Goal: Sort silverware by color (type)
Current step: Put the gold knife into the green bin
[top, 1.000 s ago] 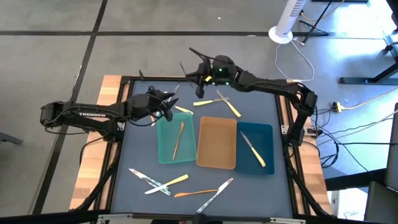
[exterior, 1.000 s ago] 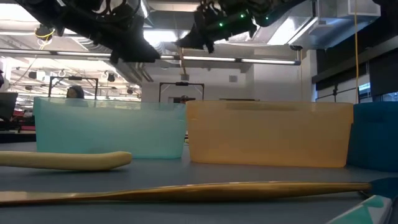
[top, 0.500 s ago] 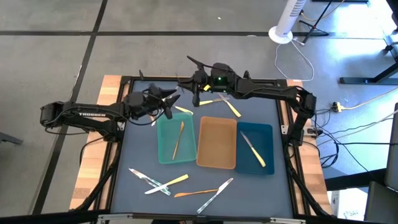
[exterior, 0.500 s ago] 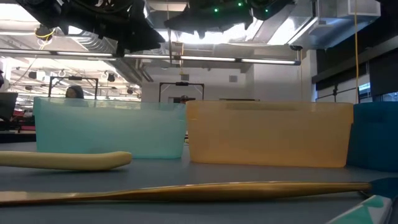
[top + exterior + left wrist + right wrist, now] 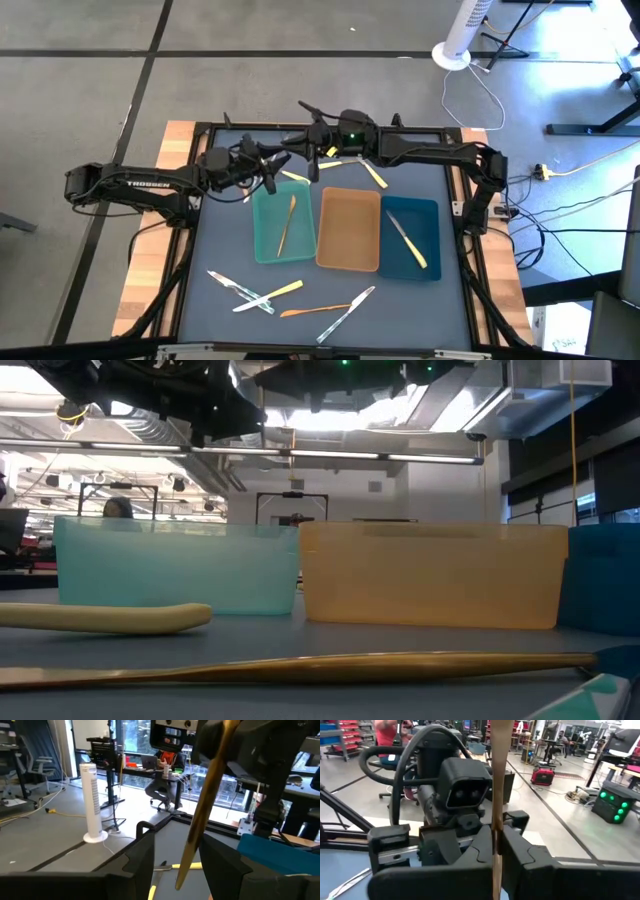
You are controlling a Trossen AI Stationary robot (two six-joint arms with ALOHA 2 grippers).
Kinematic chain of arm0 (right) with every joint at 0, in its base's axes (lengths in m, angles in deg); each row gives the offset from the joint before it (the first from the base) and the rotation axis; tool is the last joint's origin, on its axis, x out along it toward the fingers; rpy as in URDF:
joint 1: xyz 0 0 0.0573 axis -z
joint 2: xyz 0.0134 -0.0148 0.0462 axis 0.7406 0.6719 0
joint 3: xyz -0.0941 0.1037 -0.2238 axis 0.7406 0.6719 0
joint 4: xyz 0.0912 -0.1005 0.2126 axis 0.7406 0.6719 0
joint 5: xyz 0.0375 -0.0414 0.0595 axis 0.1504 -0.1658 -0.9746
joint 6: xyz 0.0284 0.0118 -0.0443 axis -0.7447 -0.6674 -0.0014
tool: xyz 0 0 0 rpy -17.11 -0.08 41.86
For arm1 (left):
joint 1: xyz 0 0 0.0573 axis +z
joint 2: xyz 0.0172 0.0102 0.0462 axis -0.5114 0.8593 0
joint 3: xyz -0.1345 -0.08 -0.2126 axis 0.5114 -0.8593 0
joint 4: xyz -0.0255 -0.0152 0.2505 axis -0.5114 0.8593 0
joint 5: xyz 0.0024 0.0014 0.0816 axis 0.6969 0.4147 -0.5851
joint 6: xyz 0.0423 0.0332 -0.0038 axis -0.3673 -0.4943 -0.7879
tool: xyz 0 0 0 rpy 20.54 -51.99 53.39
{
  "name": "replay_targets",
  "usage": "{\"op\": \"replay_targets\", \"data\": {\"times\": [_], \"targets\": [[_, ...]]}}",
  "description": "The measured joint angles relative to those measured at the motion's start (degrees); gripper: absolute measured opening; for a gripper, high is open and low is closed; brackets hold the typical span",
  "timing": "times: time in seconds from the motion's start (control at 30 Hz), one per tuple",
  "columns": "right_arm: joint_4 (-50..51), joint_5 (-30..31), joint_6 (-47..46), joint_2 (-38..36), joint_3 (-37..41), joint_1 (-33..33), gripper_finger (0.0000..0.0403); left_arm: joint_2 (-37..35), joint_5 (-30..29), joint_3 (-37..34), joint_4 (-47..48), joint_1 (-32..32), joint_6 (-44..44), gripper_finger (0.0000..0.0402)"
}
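My right gripper [image 5: 305, 150] is over the table's far middle, shut on a slim gold utensil [image 5: 200, 820] lifted well above the table. My left gripper [image 5: 272, 165] faces it from the left, open. In the left wrist view the utensil's lower part stands between the left fingers [image 5: 142, 857]; I cannot tell whether they touch it. The teal tray [image 5: 268, 245] holds one gold utensil [image 5: 286, 222]. A yellow-handled piece [image 5: 408, 240] lies in the dark-blue tray [image 5: 425, 215]. The tan tray [image 5: 348, 228] sits between them. My right gripper pinches the gold utensil's shaft [image 5: 496, 832] between its two fingers. The fingers come level from the table's right and lie across it. The utensil stands roughly upright, sticking out above and below the fingers, clear of the table.
Loose silverware lies on the mat: yellow-handled pieces at the far side [image 5: 365, 170] and several pieces near the front edge [image 5: 262, 293] [image 5: 335, 308]. In the low view a yellow handle [image 5: 100, 618] and a gold utensil [image 5: 300, 665] lie in front of the trays. Wooden table borders flank the mat.
My right gripper has carried the gold utensil toward the table's left, up to my left gripper, keeping it roughly upright and still shut on it. My left gripper has tipped upward slightly and stayed open.
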Motion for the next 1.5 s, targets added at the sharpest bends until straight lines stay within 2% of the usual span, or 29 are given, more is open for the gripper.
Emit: {"op": "replay_targets", "data": {"times": [0.17, 0.43, 0.93, 1.5], "targets": [[-2.4, -0.2, 0.0, 0.0, 0.0, -0.4, 0.0005, 0.0, 4.7, 0.0, -1.1, 0.0, -2.3, 0.0148], [-2.4, -0.5, 0.0, 0.0, 0.0, -0.4, 0.0005, 0.0, 4.4, 0.0, -3.9, 0.0, -2.4, 0.0136], [-2.1, -0.5, -0.4, 0.0, 0.0, -0.4, 0.0005, 0.0, 4.7, 0.0, -3.7, 0.0, -2.8, 0.0026], [-1.9, -0.5, -0.1, 0.0, 0.0, -0.4, 0.0005, 0.0, 4.5, 0.0, -3.6, 0.0, -2.5, 0.0025]]}}
